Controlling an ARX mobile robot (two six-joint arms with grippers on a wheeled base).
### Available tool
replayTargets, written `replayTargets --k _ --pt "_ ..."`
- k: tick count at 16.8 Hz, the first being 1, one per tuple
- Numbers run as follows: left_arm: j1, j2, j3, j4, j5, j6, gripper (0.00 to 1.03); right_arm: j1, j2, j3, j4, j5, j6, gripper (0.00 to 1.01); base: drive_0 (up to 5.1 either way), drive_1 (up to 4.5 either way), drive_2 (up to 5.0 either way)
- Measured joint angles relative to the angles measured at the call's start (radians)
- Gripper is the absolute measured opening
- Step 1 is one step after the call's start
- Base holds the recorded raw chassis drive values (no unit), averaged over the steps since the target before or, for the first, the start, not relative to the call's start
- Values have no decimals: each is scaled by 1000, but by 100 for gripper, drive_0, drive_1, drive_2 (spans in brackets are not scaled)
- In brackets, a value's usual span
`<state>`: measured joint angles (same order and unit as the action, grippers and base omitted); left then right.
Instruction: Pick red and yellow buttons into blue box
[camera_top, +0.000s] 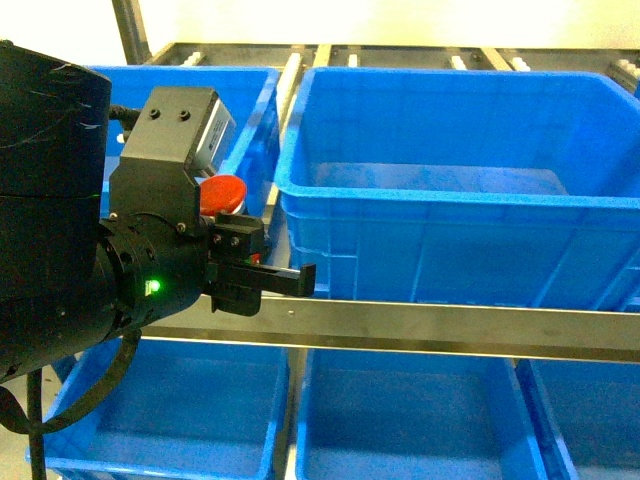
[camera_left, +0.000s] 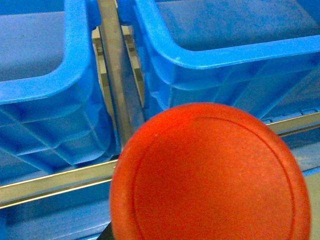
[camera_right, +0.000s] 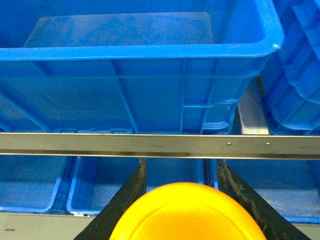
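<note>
Filling the left wrist view, the red button (camera_left: 210, 175) sat gripped in our left gripper (camera_top: 262, 272), raised beside the near left corner of the big blue box (camera_top: 440, 190). Our right gripper (camera_right: 182, 210) showed only in its own wrist view, fingers (camera_right: 131, 192) closed around the yellow button (camera_right: 187, 212), below the steel rail (camera_right: 160, 145). We judged both picks done and the drop pending: each arm had to carry over the rim, then release inside.
</note>
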<state>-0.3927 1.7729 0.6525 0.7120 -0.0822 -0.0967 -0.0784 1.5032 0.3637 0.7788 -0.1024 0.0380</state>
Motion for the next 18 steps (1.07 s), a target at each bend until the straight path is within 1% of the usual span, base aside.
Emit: replayTargets --k 8,12,13,14,16,18 --pt "-11 0 0 4 7 0 25 -7 0 0 -2 11 0 38 0 0 0" --pt "-4 0 0 5 3 0 25 -7 0 0 -2 8 0 38 0 0 0" --pt "0 0 0 3 2 0 25 -6 0 0 -2 8 0 38 427 -435 25" --pt "12 0 0 1 -8 0 25 2 0 0 -2 -3 0 38 470 -393 -32" --pt "-2 0 0 10 0 0 25 -2 0 0 -2 5 0 38 0 0 0" --pt "-3 1 0 8 3 0 25 -2 0 0 -2 6 0 38 0 0 0"
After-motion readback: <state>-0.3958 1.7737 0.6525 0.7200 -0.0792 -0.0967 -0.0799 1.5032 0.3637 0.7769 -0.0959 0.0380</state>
